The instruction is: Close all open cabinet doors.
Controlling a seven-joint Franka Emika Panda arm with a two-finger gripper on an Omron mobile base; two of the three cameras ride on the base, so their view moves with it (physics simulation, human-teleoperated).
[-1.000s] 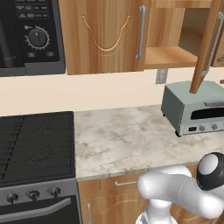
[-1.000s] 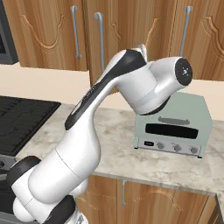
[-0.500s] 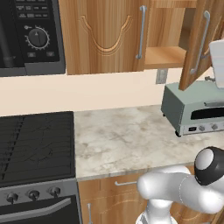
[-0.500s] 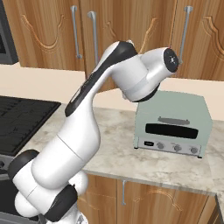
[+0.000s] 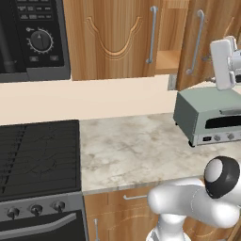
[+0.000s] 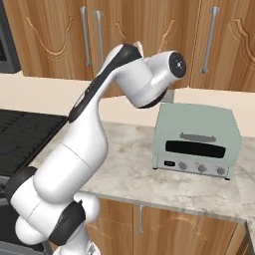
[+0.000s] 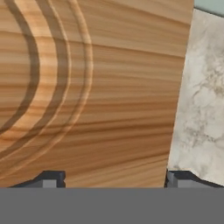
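One wall-cabinet door stands partly open in the left base view, its silver bar handle beside a narrow gap that shows the shelf inside. To its left is a shut door. My white hand sits against the outer face of the part-open door. In the hand view that door's wood face, with its carved curves, lies right in front of my gripper, which is open with nothing between its fingertips. From the right base view the same door looks almost flush with its neighbours.
A grey toaster oven stands on the marble counter under the part-open door. A black microwave hangs at the upper left over a black stove. Another shut door is at the right.
The open door has swung from nearly edge-on to almost shut, and the gap has narrowed. My hand has travelled with it toward the cabinet.
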